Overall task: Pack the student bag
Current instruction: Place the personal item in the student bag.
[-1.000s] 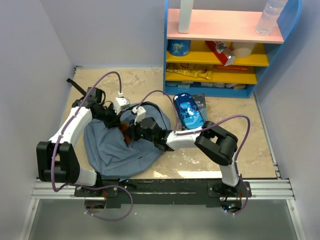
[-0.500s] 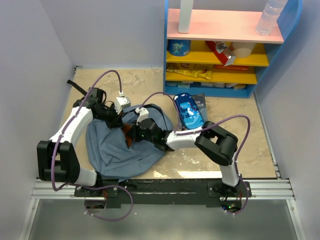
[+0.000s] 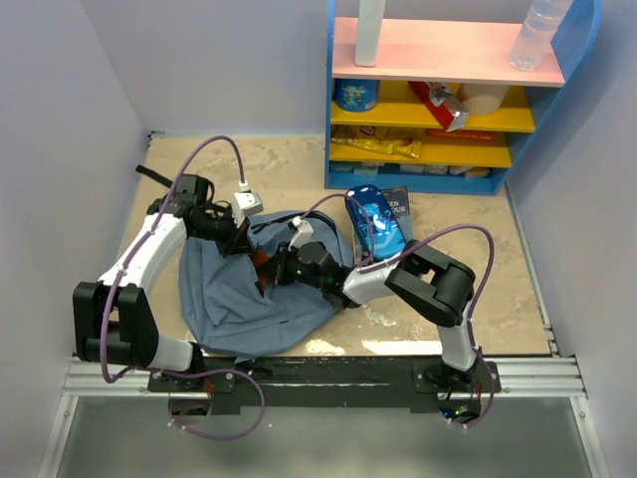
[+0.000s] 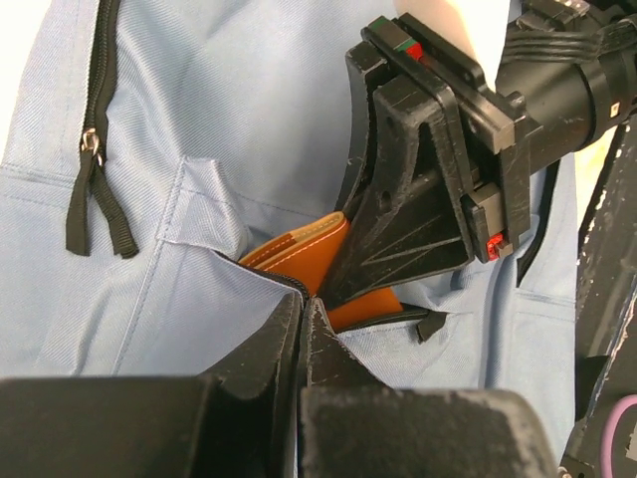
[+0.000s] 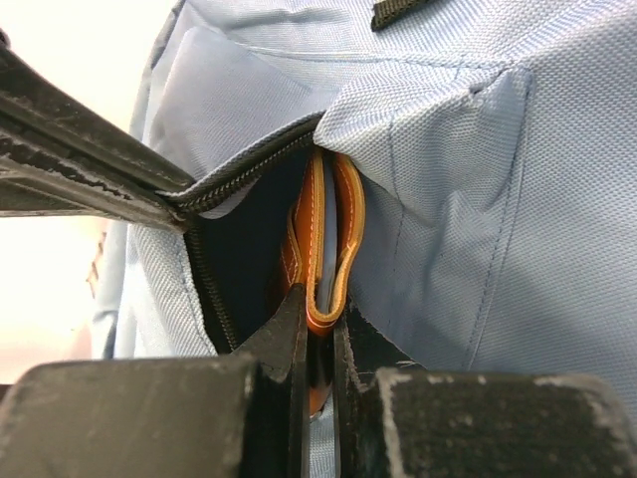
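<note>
R tool: jaws nearly closed, clamped on the near edge of an orange wallet (stitched leather; could be a notebook cover, can't tell). The wallet points edge-first into a zipped slot of the student bag.

L tool: fingers fully together, pinching the fabric lip of the same slot and holding it up.

Change over last sec, top view:
- Both tools and the bag mouth have slid a little to the R and toward the shelf. R tool and its wrist now sit closer to the blue case.
- The bag's L edge has followed, so the whole student bag got dragged and re-bunched on the counter.
- Neither grip has changed.

Reading: the push is moving the bag as much as the wallet. Wallet looks only partly in, so this item isn't packed yet. L tool prob needs to hold firm for the insert to gain depth.

View differences:
- R wrist looks straight into the slot. It shows dark lining, zip teeth along the opening, and the wallet doubled over w/ a pale layer between its leaves. None of this shows from above.
- L wrist gives the outside: orange wallet sticking out of the slot, R tool bearing down on it, and a zip pull on a separate closed zip higher up.
- Only the top view shows the bag's place, near-L of the counter between the arms. It also shows what waits outside the bag: a blue case on a dark book by the shelf unit.
</note>
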### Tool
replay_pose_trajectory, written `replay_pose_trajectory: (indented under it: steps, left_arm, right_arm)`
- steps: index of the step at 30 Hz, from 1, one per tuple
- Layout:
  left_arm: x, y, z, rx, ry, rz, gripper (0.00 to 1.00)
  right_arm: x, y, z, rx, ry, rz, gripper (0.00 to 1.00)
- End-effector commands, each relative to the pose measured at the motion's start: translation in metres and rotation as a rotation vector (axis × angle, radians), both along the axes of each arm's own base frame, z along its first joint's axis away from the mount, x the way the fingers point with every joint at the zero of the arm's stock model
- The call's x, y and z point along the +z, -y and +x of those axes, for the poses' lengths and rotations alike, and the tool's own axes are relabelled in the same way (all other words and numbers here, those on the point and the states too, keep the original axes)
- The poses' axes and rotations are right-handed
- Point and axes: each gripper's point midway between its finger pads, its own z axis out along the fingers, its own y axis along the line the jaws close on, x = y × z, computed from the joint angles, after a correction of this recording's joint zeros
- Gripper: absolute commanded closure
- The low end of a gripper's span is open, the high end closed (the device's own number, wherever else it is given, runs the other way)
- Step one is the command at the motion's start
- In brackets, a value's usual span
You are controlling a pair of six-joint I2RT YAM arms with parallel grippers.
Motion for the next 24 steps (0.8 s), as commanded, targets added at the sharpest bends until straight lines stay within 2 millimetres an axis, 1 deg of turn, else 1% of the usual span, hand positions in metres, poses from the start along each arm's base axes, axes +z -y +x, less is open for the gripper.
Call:
replay_pose_trajectory:
  steps: [1,2,3,5,7,8,10,11,13,16,17,18,19,20,21,22,23,24]
  left_arm:
    - [0.033,0.02,-0.001,-0.063,0.082,-0.123,1.0]
    - [0.032,0.02,-0.001,-0.065,0.082,-0.124,1.0]
    - [0.032,0.02,-0.001,-0.063,0.084,-0.123,1.0]
    - [0.032,0.02,0.0,-0.064,0.084,-0.123,1.0]
    - [0.031,0.019,0.0,-0.062,0.085,-0.12,1.0]
    - [0.031,0.019,0.0,-0.063,0.084,-0.121,1.0]
    - [0.029,0.02,0.0,-0.065,0.087,-0.119,1.0]
    - [0.028,0.019,0.0,-0.062,0.083,-0.121,1.0]
    - [0.027,0.02,0.0,-0.064,0.079,-0.128,1.0]
    - [0.029,0.022,0.001,-0.064,0.074,-0.135,1.0]
    - [0.029,0.023,0.001,-0.064,0.072,-0.137,1.0]
    - [0.029,0.023,0.001,-0.063,0.072,-0.135,1.0]
    - [0.03,0.023,0.001,-0.064,0.074,-0.134,1.0]
    - [0.031,0.024,0.0,-0.067,0.074,-0.133,1.0]
    - [0.031,0.023,0.0,-0.064,0.075,-0.13,1.0]
    - [0.031,0.023,0.0,-0.062,0.075,-0.126,1.0]
    - [0.031,0.023,0.0,-0.063,0.078,-0.124,1.0]
    - [0.031,0.022,0.0,-0.061,0.078,-0.122,1.0]
  right_arm:
    - [0.045,-0.012,0.008,0.013,0.069,0.133,1.0]
    - [0.027,-0.017,0.0,0.059,0.043,0.079,1.0]
    - [0.028,-0.025,-0.007,0.115,0.035,0.086,1.0]
    - [0.015,-0.028,-0.019,0.164,0.027,0.07,1.0]
    - [0.0,-0.026,-0.038,0.247,0.016,0.031,1.0]
    - [-0.014,-0.021,-0.051,0.283,0.021,-0.022,1.0]
    - [-0.024,-0.017,-0.07,0.356,0.028,-0.057,1.0]
    - [-0.038,-0.011,-0.079,0.385,0.016,-0.098,1.0]
    - [-0.044,-0.008,-0.089,0.433,0.009,-0.104,1.0]
    - [-0.041,-0.013,-0.084,0.445,0.041,-0.124,1.0]
    - [-0.031,-0.021,-0.077,0.439,0.065,-0.113,1.0]
    - [-0.025,-0.026,-0.071,0.428,0.081,-0.109,1.0]
    - [-0.019,-0.031,-0.065,0.415,0.098,-0.107,0.95]
    - [-0.005,-0.04,-0.053,0.393,0.134,-0.097,0.88]
    - [0.001,-0.044,-0.048,0.379,0.147,-0.092,0.79]
    - [0.006,-0.048,-0.042,0.369,0.16,-0.086,0.65]
    - [0.015,-0.053,-0.033,0.348,0.176,-0.079,0.59]
    - [0.019,-0.053,-0.03,0.335,0.185,-0.075,0.54]
